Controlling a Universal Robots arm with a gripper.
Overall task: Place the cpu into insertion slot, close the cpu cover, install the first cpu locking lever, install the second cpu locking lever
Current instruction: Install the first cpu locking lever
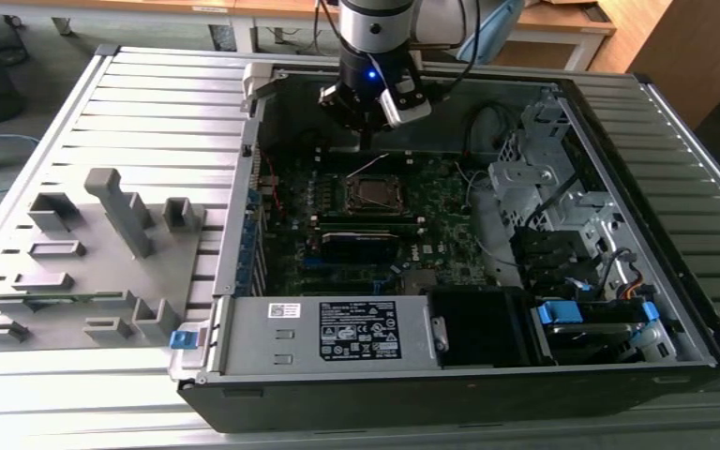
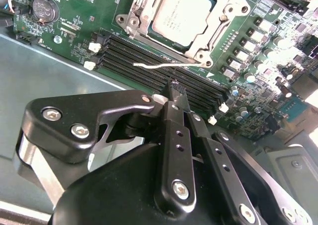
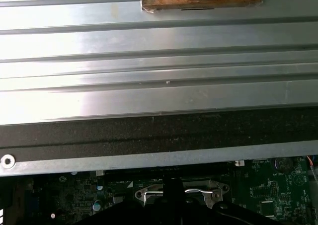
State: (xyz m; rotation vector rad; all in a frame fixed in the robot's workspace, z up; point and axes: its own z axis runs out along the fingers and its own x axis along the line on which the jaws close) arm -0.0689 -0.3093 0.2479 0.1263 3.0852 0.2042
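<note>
The gripper (image 2: 175, 88) hangs clenched and empty over the memory slots (image 2: 164, 78). Just beyond its fingertips the cpu (image 2: 180, 14) sits in the slot (image 1: 371, 194), framed by the cover (image 2: 216, 24).

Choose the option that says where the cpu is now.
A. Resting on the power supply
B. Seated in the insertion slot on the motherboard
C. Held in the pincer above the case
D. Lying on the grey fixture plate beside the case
B: in the second wrist view the cpu sits flat inside the insertion slot, ahead of the pincer.
</note>
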